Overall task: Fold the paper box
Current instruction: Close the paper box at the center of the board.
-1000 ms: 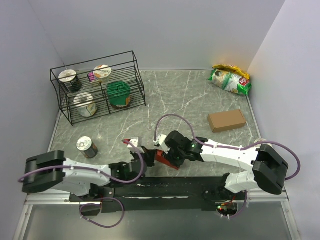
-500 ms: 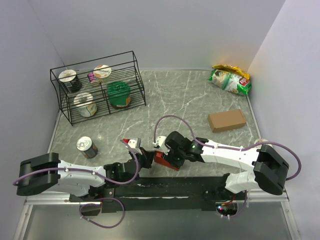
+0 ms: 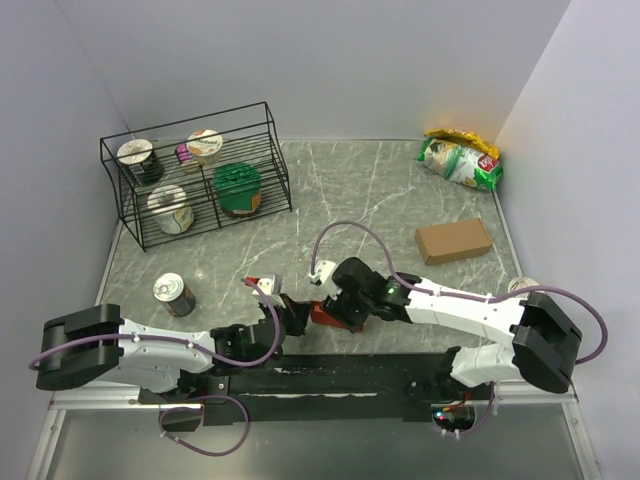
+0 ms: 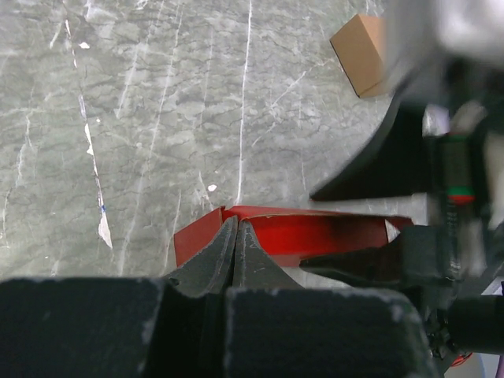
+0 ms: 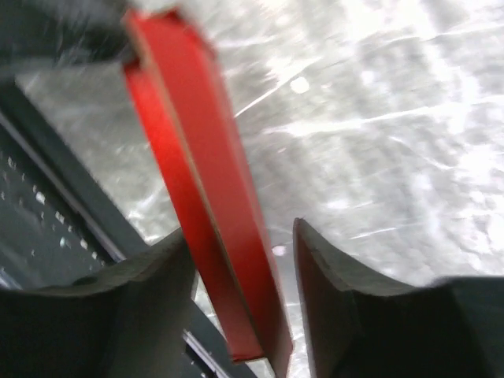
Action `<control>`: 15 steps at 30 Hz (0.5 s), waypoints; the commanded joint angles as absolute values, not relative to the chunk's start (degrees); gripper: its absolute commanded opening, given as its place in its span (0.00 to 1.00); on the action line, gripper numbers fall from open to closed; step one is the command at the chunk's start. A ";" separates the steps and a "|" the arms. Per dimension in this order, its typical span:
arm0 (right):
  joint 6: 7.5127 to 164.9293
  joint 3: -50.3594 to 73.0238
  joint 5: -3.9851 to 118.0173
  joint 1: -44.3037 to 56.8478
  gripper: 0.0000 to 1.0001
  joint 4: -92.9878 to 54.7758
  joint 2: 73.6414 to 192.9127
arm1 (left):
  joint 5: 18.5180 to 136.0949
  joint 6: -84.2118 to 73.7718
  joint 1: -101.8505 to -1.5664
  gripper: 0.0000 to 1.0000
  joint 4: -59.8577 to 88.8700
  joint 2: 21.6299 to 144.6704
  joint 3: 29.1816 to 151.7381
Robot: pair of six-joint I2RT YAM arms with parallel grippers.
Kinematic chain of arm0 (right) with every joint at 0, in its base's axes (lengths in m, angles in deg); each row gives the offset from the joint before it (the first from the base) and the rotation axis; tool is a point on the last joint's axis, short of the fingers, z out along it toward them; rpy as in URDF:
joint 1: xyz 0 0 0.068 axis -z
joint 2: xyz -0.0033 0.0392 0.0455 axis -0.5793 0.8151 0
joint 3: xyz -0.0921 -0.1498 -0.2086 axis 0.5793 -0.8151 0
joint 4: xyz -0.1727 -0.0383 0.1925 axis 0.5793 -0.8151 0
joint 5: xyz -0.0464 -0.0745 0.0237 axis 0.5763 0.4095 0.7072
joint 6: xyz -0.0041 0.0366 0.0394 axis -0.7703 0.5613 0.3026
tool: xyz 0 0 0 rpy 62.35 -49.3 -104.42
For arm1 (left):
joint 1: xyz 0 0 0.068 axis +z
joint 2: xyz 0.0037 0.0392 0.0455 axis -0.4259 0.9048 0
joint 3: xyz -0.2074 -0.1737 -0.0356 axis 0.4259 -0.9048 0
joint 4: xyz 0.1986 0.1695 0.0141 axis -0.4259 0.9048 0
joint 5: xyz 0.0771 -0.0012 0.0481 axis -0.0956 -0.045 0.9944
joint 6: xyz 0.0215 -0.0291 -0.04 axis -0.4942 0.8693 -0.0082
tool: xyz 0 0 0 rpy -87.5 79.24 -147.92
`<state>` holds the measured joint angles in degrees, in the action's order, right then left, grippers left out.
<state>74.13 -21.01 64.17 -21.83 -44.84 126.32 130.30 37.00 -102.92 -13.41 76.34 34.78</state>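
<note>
- Box (image 4: 315, 236) is nipped at one end by L jaws, clenched tight on thin card.
- R jaws are opening, astride box; its long axis runs thru the gap, edge-on.
- Box is kept betw. both arms, at bench (image 3: 380, 190) near edge.
- Gap is shown in both wrist views; it is hidden from top view by arms.

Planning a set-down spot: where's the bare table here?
Bare table between wire rack and brown box, back toward the chip bag. Crowded: near edge, where left gripper and right gripper meet at the paper box; can sits front-left.
</note>
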 commanded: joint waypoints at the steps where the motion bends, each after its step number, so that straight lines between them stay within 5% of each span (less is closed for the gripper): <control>1: 76.59 -17.19 68.44 -20.94 0.70 -41.01 121.55 | 124.86 34.97 -103.43 0.01 3.07 79.64 31.82; 3: 77.55 -16.41 68.09 -20.85 0.80 -42.67 119.97 | 124.51 34.27 -103.52 0.01 2.90 80.51 32.26; 8: 80.71 -14.21 67.73 -20.94 0.88 -47.06 117.06 | 124.59 33.47 -103.87 0.01 3.51 82.01 33.58; 15: 92.32 -13.68 66.59 -19.89 0.72 -60.07 114.78 | 125.03 34.44 -103.96 0.01 6.41 82.71 35.43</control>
